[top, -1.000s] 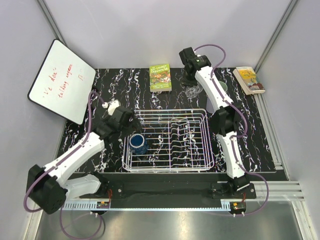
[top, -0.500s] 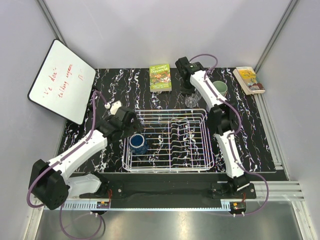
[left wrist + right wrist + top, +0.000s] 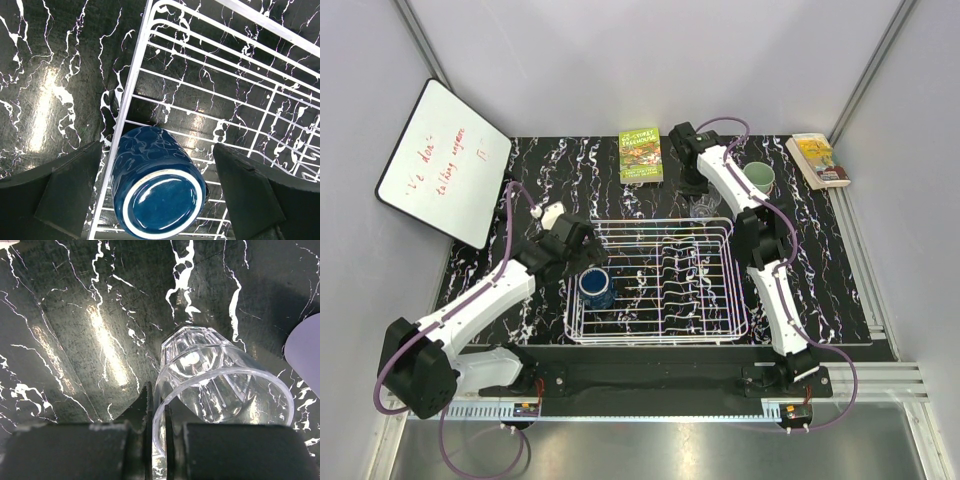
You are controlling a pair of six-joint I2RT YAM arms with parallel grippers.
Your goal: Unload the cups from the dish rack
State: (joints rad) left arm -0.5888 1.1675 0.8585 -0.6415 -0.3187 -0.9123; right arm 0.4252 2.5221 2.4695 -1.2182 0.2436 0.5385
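Table (image 3: pixel 570 170) in black marble pattern, bearing rack (image 3: pixel 730 290) near the front edge, long side running left to right ahead of both arm bases. Inside rack, only one cup to be seen: blue cup (image 3: pixel 595 287), at the left end, hard by the left rim.

Left gripper (image 3: pixel 585 248) spread wide and empty, poised over the far left corner of rack, just behind and above blue cup. Much the nearer of the two. Through the left wrist view: blue cup low and central between the two fingers (image 3: pixel 70 192), tilted, long axis leaning up toward the camera, round end with a pale ring foremost; cannot tell whether base or mouth. Lined up with the gap already, so likely just a drop forward and down, then a squeeze across the round body. Worth watching: left finger outside the rim wire, right finger inside, wire between left finger and cup; risk of pinching wire along with cup.

Right gripper (image 3: pixel 158 415) clamped on the wall of glass (image 3: pixel 220 385), thin rim nipped between both fingers, out over table beyond the far rim of rack. Glass tipped; cannot tell whether touching down. Green cup (image 3: pixel 758 178) upright on table, just right of it, outside rack.
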